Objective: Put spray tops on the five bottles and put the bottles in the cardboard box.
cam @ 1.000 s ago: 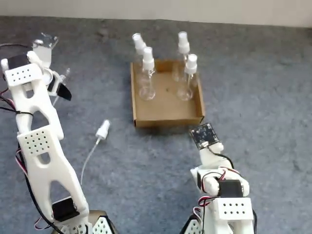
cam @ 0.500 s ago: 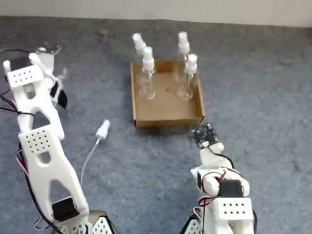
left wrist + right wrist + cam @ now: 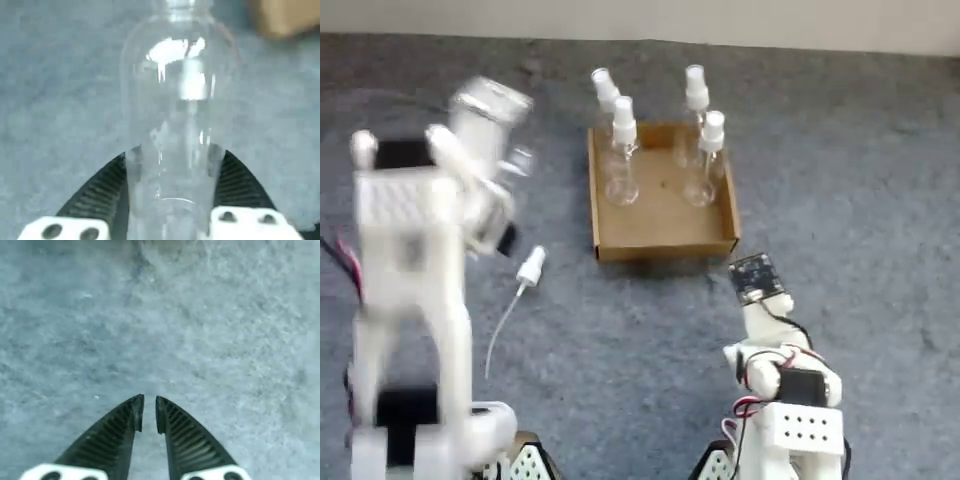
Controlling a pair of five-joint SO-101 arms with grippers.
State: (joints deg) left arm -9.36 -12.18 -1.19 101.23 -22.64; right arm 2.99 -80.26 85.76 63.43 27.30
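**Left gripper** (image 3: 172,159). I see its two black ribbed fingers (image 3: 101,194) clamped on the lower body of a clear bottle (image 3: 170,100), one finger on each side, with the neck pointing away from the wrist. In the high view the bottle is held up over the far-left quarter of the table (image 3: 860,150), above the left arm (image 3: 408,250). It is well apart from the left wall of the box (image 3: 665,245).

**Right gripper** (image 3: 149,407). The fingers are drawn together on nothing, with only a thin slit between the tips, and they aim down at bare grey table. The right arm (image 3: 782,385) rises from the near edge. Its wrist is just beside the box's near-right corner, and I cannot tell whether they touch.

**Box.** It is open-topped and sits mid-table, toward the far edge. Four capped bottles (image 3: 622,160) stand inside it, two by the far wall and two nearer the middle. The floor along the near wall is bare cardboard.

**Spray top** (image 3: 530,266). It lies loose on the table between the left arm and the box's near-left corner. Its thin tube (image 3: 500,322) trails toward the near edge.

**Open room.**
- A strip of table runs between the left arm and the box's left wall, holding the spray top alone.
- Wide bare table lies from the box's right wall to the right edge.
- A narrower band lies between the box and the far edge.
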